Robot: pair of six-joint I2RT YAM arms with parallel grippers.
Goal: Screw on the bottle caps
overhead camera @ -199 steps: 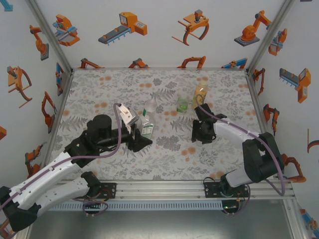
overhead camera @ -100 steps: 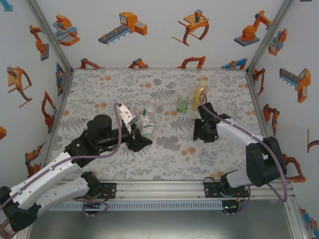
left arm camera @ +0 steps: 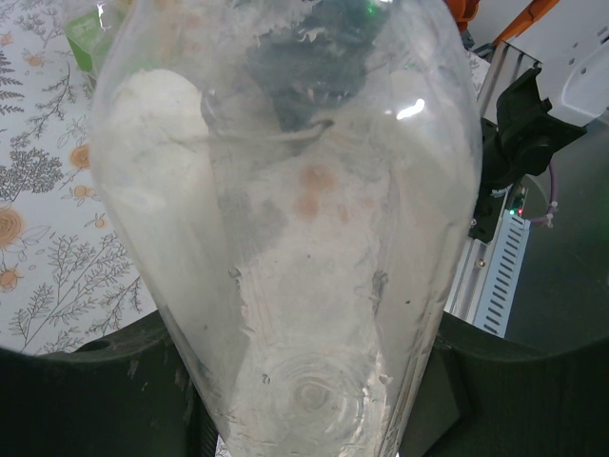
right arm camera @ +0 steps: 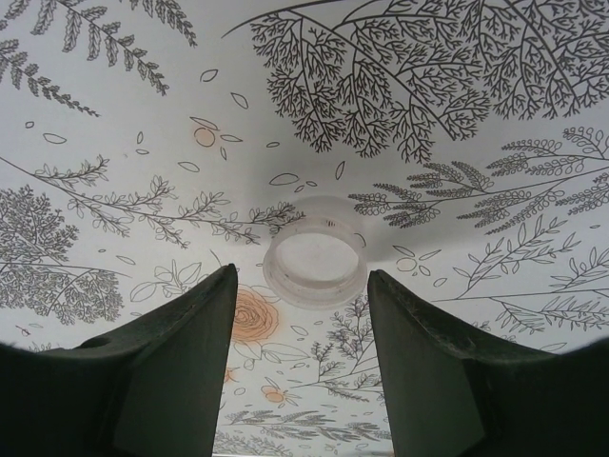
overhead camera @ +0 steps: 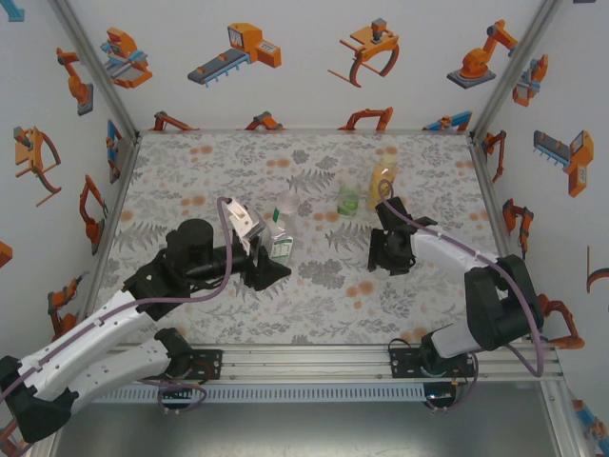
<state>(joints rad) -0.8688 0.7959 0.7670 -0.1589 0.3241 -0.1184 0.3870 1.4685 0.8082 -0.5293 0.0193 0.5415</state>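
My left gripper (overhead camera: 271, 249) is shut on the colourless clear bottle (overhead camera: 282, 242), holding it tilted above the left middle of the mat. In the left wrist view the bottle (left arm camera: 295, 238) stands close to the lens between the dark jaws of my left gripper (left arm camera: 314, 390). My right gripper (overhead camera: 389, 255) points down at the mat right of centre, open. In the right wrist view a pale whitish bottle cap (right arm camera: 314, 264) lies hollow side up on the mat. It sits just beyond the tips of my right gripper (right arm camera: 303, 278), untouched. The green bottle (overhead camera: 348, 200) and the amber bottle (overhead camera: 383, 181) stand behind.
The floral mat (overhead camera: 314, 295) covers the table, with white walls close on three sides. An aluminium rail (overhead camera: 304, 367) runs along the near edge by the arm bases. The green bottle (left arm camera: 90, 29) peeks in at the upper left of the left wrist view.
My right gripper has shifted slightly over the mat near the amber bottle. The left arm and the clear bottle have not moved.
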